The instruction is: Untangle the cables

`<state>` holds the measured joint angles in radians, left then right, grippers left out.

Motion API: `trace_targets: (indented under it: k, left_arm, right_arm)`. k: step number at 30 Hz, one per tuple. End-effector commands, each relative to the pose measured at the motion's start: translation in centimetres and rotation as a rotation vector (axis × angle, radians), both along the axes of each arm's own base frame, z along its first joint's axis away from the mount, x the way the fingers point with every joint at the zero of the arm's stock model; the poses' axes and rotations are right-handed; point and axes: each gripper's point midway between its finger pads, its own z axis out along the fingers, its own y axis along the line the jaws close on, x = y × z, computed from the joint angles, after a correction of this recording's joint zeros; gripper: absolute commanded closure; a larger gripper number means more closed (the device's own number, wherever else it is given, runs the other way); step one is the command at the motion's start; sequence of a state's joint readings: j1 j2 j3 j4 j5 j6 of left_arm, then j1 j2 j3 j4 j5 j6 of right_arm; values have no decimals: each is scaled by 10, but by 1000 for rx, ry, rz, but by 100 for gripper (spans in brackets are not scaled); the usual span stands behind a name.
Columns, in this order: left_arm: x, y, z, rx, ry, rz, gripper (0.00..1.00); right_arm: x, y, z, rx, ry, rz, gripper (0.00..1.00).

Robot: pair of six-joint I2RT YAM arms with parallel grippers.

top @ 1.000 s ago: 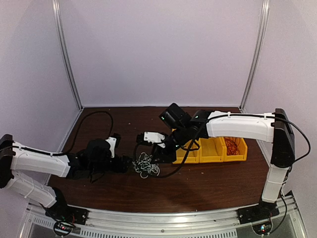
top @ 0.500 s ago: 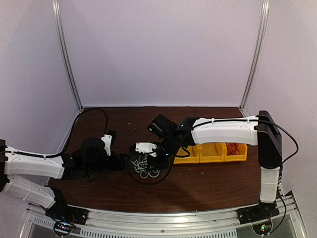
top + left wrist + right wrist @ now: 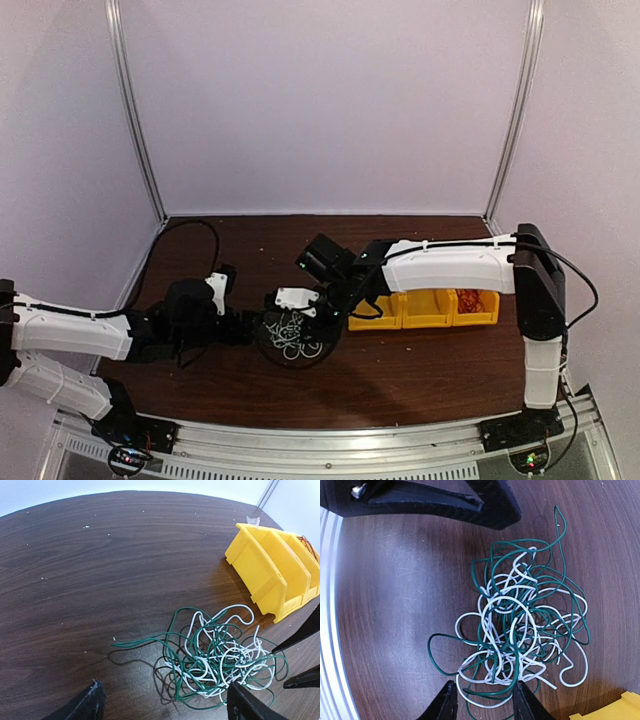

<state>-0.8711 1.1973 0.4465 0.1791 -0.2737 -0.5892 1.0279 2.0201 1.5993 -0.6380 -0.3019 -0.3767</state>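
Top external: green-and-white cables [image 3: 293, 335] sit in one tangle on the table [image 3: 420, 375], between the two grippers.

Left wrist view: left gripper [image 3: 165, 690] is wide and holds nothing. Only two black fingertips show at the bottom edge, with the tangle just ahead of them and one green strand trailing out sideways. Right wrist view: right gripper [image 3: 485, 702] is at a narrower gap, its fingers cut off by the bottom edge and straddling the near edge of the tangle. Several strands run between them, and bare table shows in the gap, so it is not clamped. Yellow bins [image 3: 425, 310] stand just beside the tangle. Red strands [image 3: 468, 295] lie in the end bin, too small to resolve. From above, both grippers' fingertips are lost against the dark wood.
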Motion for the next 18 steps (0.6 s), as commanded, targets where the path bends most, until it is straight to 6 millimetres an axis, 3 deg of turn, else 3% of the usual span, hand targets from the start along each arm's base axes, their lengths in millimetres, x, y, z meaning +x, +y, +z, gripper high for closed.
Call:
trace_targets:
  k: [1, 5, 11, 15, 18]
  left_arm:
    - [4, 1, 1, -7, -24, 7, 14]
    - [4, 1, 0, -6, -23, 7, 14]
    - [3, 1, -1, -7, -24, 7, 14]
    - [4, 1, -2, -3, -23, 10, 14]
    - [4, 0, -4, -5, -20, 7, 14]
  right_arm:
    - [11, 3, 9, 9, -41, -42, 62]
    - [16, 2, 8, 1, -55, -71, 65]
    - [17, 2, 24, 34, -77, -81, 57]
    - [7, 8, 37, 84, -30, -54, 56]
    - [11, 14, 44, 107, -34, -68, 57]
